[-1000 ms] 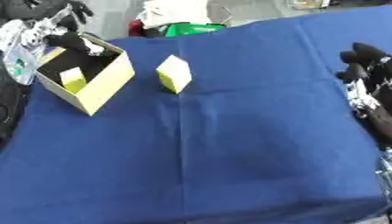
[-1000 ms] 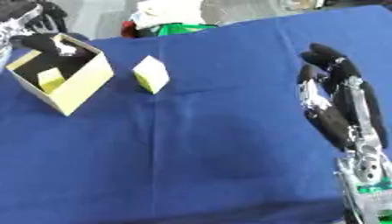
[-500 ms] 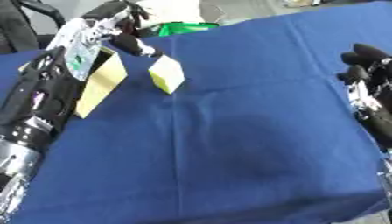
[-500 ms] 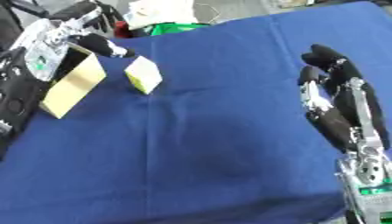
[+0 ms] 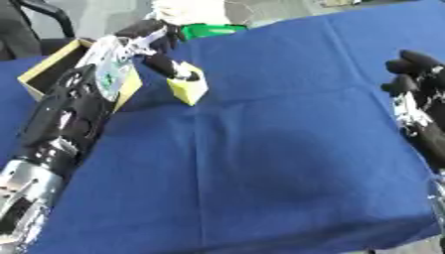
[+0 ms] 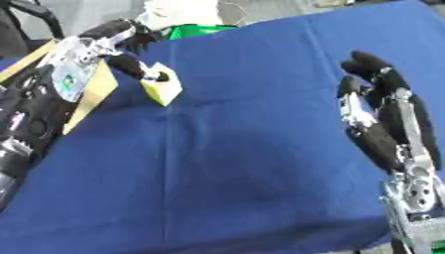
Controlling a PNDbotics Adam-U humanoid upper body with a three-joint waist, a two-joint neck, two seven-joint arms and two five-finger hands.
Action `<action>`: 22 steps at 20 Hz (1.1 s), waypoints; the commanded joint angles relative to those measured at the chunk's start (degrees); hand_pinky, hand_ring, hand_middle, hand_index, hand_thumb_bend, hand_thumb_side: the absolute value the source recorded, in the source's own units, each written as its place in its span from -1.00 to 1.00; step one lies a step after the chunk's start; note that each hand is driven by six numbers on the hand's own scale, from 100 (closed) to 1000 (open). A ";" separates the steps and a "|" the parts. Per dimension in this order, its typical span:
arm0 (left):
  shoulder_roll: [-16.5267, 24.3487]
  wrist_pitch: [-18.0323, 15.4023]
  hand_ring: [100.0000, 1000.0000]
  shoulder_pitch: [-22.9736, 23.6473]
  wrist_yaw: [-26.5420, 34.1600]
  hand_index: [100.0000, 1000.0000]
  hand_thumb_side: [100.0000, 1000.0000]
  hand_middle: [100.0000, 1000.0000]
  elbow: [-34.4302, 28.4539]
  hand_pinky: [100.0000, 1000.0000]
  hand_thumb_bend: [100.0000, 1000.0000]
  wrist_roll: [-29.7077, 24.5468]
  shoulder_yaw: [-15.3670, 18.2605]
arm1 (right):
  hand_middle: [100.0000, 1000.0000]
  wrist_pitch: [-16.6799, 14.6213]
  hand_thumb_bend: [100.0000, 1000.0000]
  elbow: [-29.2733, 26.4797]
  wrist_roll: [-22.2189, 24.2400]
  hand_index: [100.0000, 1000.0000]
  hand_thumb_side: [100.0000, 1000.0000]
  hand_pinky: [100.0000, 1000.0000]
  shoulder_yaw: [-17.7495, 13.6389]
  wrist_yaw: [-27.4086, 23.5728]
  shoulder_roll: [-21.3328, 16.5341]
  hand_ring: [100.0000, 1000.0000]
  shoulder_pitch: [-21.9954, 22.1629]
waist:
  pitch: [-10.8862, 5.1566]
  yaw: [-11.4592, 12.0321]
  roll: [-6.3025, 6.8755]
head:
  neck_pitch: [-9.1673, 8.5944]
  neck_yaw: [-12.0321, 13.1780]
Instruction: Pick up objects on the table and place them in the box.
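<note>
Currently the left hand (image 5: 143, 47) reaches over the open cardboard box (image 5: 48, 69) at the far left of the tabletop (image 5: 260, 149), which is covered in blue cloth. Its thumb rests on the top of the yellow block (image 5: 188, 88), which stands on the cloth just right of the box; whether the fingers close around the block cannot be determined. The right hand (image 6: 382, 119) hovers at the right edge, fingers extended and relaxed, holding nothing, well apart from the block.
</note>
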 commanded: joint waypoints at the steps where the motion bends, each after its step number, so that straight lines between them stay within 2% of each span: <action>1: 0.51 -0.30 0.13 -0.85 -0.18 0.58 -0.20 0.12 -0.19 0.30 0.38 -0.99 -0.27 | 0.44 -0.11 -1.00 -0.43 0.16 0.72 -0.06 0.45 -0.09 -0.13 -0.38 0.70 -0.79 | -0.81 0.03 -0.23 | -0.03 0.20; 12: -0.99 -0.45 0.02 0.59 -2.56 0.53 -0.29 0.00 2.48 0.26 0.24 -1.53 -0.89 | 0.44 -0.15 -1.00 -0.35 0.26 0.72 -0.06 0.45 -0.08 -0.14 -0.33 0.70 -0.86 | -0.72 0.15 -0.18 | -0.03 0.11; 16: -1.29 -0.82 -0.04 0.98 -2.91 0.50 -0.38 -0.07 3.06 0.23 0.15 -1.90 -1.09 | 0.44 -0.16 -1.00 -0.37 0.24 0.72 -0.06 0.45 -0.12 -0.16 -0.34 0.70 -0.88 | -0.70 0.22 -0.24 | -0.07 0.09; 22: -1.10 -0.52 -0.16 1.30 -2.84 0.43 -0.92 -0.19 2.27 0.14 -0.40 0.10 -1.04 | 0.44 -0.18 -1.00 -0.37 0.26 0.72 -0.06 0.45 -0.14 -0.21 -0.35 0.70 -0.89 | -0.76 0.42 -0.29 | -0.10 0.03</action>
